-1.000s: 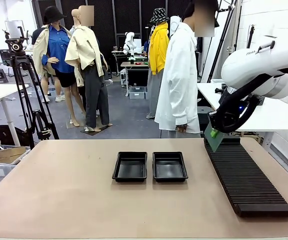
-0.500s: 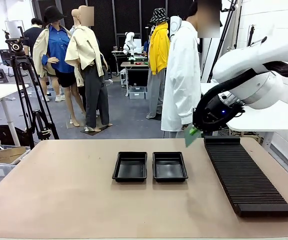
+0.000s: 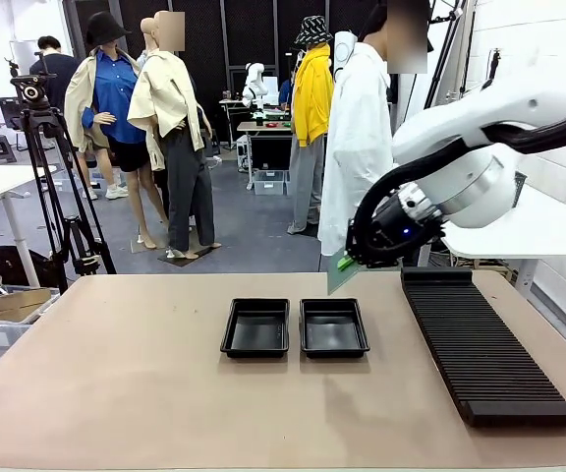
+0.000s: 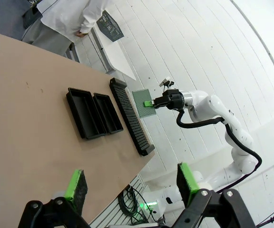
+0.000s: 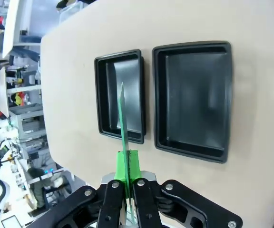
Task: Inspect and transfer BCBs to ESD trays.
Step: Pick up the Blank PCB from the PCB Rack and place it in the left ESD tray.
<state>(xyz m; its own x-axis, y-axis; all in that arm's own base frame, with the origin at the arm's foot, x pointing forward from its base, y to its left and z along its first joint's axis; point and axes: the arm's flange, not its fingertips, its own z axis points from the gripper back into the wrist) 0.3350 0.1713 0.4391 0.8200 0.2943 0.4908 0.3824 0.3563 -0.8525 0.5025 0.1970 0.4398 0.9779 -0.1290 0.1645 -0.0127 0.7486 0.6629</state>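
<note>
Two black ESD trays (image 3: pixel 255 326) (image 3: pixel 334 326) lie side by side at the middle of the table, both with nothing in them. My right gripper (image 3: pixel 347 262) hangs just beyond the right tray's far right corner, shut on a thin green BCB (image 3: pixel 339 276) that hangs below it. In the right wrist view the BCB (image 5: pixel 122 114) shows edge-on between the shut green pads (image 5: pixel 127 164), above the trays (image 5: pixel 99 95) (image 5: pixel 192 95). My left gripper (image 4: pixel 131 183) is open and holds nothing, high above the table and far from the trays (image 4: pixel 82 111).
A long black ribbed rack (image 3: pixel 480 339) runs along the table's right side. A person in a white coat (image 3: pixel 357 147) stands at the far edge behind the trays. A camera tripod (image 3: pixel 47 177) stands off the far left corner.
My right arm has carried the BCB to the left, from over the rack's far end to just beyond the right tray. The left gripper has stayed open.
</note>
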